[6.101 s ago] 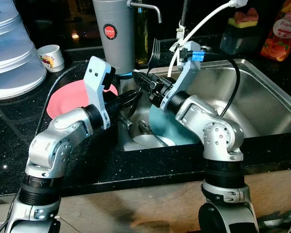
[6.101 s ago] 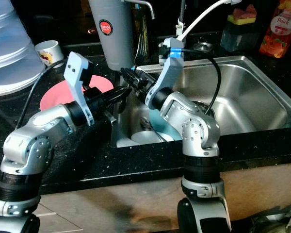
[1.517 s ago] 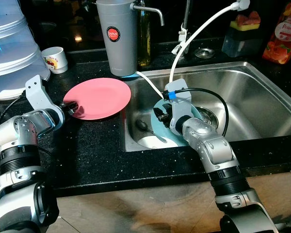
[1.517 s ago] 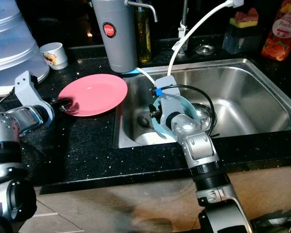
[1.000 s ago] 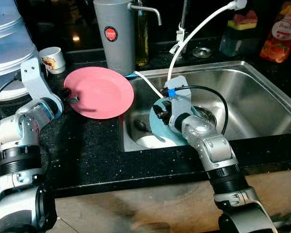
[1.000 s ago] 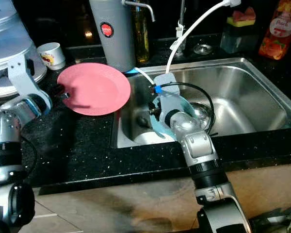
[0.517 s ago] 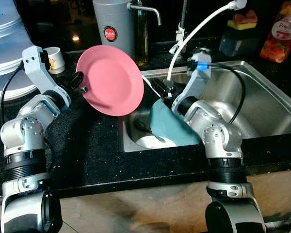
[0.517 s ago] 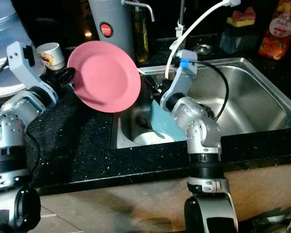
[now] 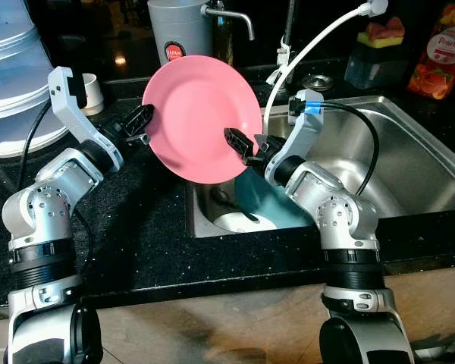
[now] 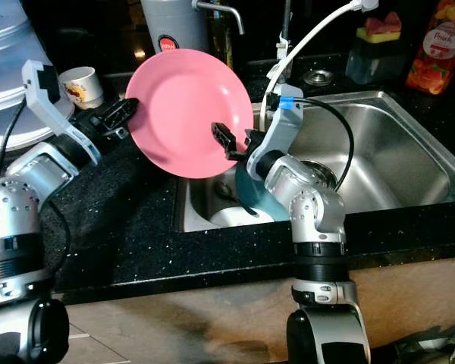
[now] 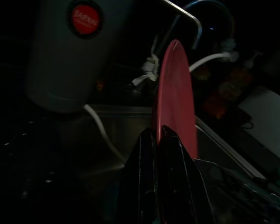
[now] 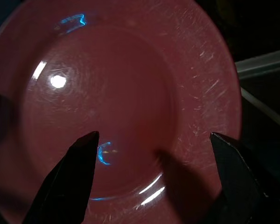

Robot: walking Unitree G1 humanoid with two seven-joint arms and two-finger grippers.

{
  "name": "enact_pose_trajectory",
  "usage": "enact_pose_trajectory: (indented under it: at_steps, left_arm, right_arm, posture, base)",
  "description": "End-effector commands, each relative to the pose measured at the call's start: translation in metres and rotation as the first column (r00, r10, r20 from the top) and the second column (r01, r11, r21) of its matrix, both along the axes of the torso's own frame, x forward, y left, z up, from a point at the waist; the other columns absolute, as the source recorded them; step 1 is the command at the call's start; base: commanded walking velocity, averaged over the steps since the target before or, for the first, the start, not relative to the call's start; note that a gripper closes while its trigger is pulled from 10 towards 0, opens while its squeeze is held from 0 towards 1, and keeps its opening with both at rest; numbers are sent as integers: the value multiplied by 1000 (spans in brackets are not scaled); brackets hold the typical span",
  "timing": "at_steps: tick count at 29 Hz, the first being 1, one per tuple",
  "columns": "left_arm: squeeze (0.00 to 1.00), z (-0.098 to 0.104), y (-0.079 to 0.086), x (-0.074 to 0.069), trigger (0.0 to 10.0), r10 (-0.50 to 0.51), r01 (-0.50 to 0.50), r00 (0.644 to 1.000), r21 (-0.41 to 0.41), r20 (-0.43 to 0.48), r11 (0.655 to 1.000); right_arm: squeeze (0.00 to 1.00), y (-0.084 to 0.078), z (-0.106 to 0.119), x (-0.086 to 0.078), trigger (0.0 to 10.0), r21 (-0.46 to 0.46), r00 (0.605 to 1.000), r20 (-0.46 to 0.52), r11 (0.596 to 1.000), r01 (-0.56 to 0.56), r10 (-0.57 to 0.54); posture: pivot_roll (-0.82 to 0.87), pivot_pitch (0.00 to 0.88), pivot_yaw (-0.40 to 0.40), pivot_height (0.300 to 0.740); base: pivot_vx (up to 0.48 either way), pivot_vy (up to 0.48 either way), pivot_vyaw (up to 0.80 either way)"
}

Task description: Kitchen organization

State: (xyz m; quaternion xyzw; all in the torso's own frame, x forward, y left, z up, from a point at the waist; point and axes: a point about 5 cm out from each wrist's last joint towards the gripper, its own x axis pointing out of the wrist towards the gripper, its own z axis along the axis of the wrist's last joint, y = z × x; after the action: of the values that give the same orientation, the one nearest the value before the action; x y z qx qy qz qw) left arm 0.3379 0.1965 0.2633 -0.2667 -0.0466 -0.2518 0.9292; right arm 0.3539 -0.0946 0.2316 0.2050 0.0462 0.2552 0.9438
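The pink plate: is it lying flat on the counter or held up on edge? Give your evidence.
Held up on edge. The pink plate faces the camera above the counter, its rim pinched by the left gripper; the left wrist view shows it edge-on.

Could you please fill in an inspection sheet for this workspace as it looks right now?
Surface: black speckled counter with a steel sink.
Job's things: pink plate held upright above the sink's left edge; teal plate and a spoon in the sink.
Clutter: grey dispenser, white cup, juice bottle, sponge holder.
Grippers: left gripper clamps the pink plate's rim; right gripper open, facing the plate.
Cables: white hose; black cable on the right arm.
Surroundings: clear plastic container at left.
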Motion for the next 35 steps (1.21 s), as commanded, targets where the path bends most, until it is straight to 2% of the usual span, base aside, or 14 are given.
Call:
enact_pose_trajectory:
  at_steps: [1, 2, 8, 11, 20, 24, 33, 34, 35]
  left_arm:
    - [0, 2, 3, -4, 0, -18, 19, 1000, -7, 15, 1000]
    - [0, 1, 3, -5, 0, -24, 24, 1000, -13, 12, 1000]
    - [0, 0, 4, -6, 0, -26, 26, 1000, -18, 7, 999]
    - [0, 3, 8, -7, 0, -17, 17, 1000, -38, 16, 999]
    - [0, 8, 20, -8, 0, 21, -20, 999, -26, 24, 999]
    - [0, 9, 18, -9, 0, 9, -8, 1000, -32, 25, 999]
    - [0, 4, 5, -9, 0, -48, 48, 999, -64, 2, 997]
    - [0, 3, 4, -9, 0, -50, 49, 999, -64, -3, 997]
    - [0, 2, 4, -8, 0, -50, 50, 999, -65, -7, 997]
  right_arm:
    - [24, 0, 1, -2, 10000, 20, 1000, -7, 1000, -4, 4]
    - [0, 0, 2, -2, 10000, 39, 1000, -11, 999, -15, 15]
    - [0, 1, 6, -3, 9882, 91, 999, -14, 995, -31, 33]
    - [0, -1, 6, -2, 10000, 87, 1000, -20, 996, -16, 18]
    - [0, -14, 4, 3, 10000, 64, 998, -25, 996, 58, -57]
    - [0, -16, 4, 3, 10000, 69, 997, -29, 995, 67, -65]
    - [0, -4, 7, -2, 10000, 149, 999, -36, 989, -15, 20]
    - [0, -3, 8, -3, 3020, 175, 999, -37, 984, -25, 32]
    - [0, -3, 9, -3, 0, 192, 999, -37, 981, -31, 39]
  posture:
    - [15, 9, 60, 740]
    - [14, 11, 59, 740]
    - [16, 11, 58, 740]
    - [14, 13, 57, 740]
    - [16, 16, 55, 740]
    - [18, 16, 55, 740]
    - [16, 17, 59, 740]
    - [16, 17, 59, 740]
    - [16, 17, 59, 740]
  base:
    - [0, 0, 0]
    - [0, 0, 0]
    - [0, 0, 0]
    - [0, 0, 0]
    - [0, 0, 0]
    - [0, 0, 0]
    - [0, 0, 0]
    - [0, 0, 0]
    - [0, 0, 0]
